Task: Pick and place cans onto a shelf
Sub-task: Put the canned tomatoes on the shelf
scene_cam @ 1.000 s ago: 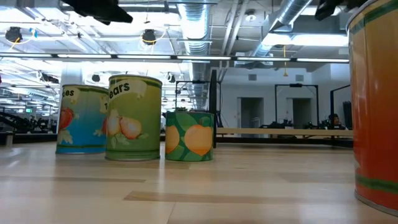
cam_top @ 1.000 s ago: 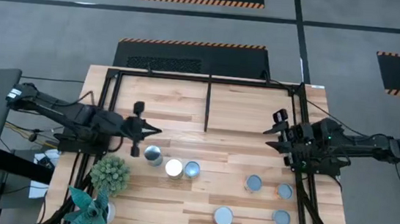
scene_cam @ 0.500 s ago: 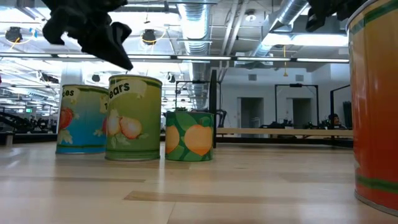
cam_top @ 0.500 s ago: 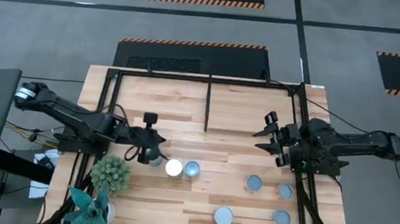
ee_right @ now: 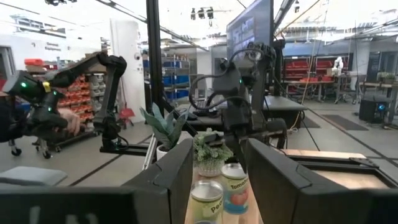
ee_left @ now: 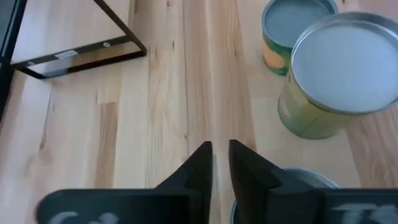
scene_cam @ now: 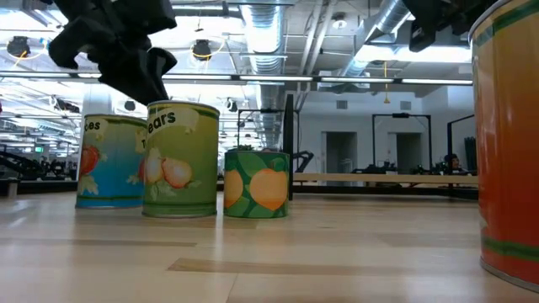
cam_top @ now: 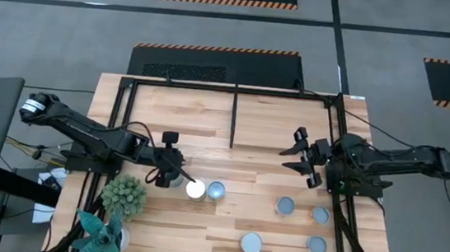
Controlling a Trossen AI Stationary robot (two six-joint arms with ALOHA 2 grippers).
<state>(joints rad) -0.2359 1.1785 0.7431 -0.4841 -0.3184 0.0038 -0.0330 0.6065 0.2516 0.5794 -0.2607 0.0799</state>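
Note:
Three cans stand in a row on the wood: one under my left gripper (cam_top: 173,178), a bright-topped one (cam_top: 195,189) and a third (cam_top: 216,190). The low view shows them as a blue can (scene_cam: 109,160), a green pear can (scene_cam: 181,160) and a small orange-fruit can (scene_cam: 257,183). My left gripper (cam_top: 173,169) is slightly open and hovers just above the row's left end, also seen in the low view (scene_cam: 126,59) and the left wrist view (ee_left: 221,155). My right gripper (cam_top: 295,157) is open over bare wood; its wrist view (ee_right: 217,155) looks across the cans. The black shelf frame (cam_top: 237,90) stands at the far side.
Several more cans stand at the near right (cam_top: 285,205) (cam_top: 321,215) (cam_top: 252,244) (cam_top: 316,246); one orange can (scene_cam: 509,143) fills the low view's right. A spiky potted plant (cam_top: 125,195) and a second plant (cam_top: 99,234) stand at the near left. The frame's divider bar (cam_top: 234,119) runs between the arms.
My left gripper has come down, tipping its fingers downward over the leftmost can of the row. My right gripper has shifted a little toward the table's left. The cans have stayed put.

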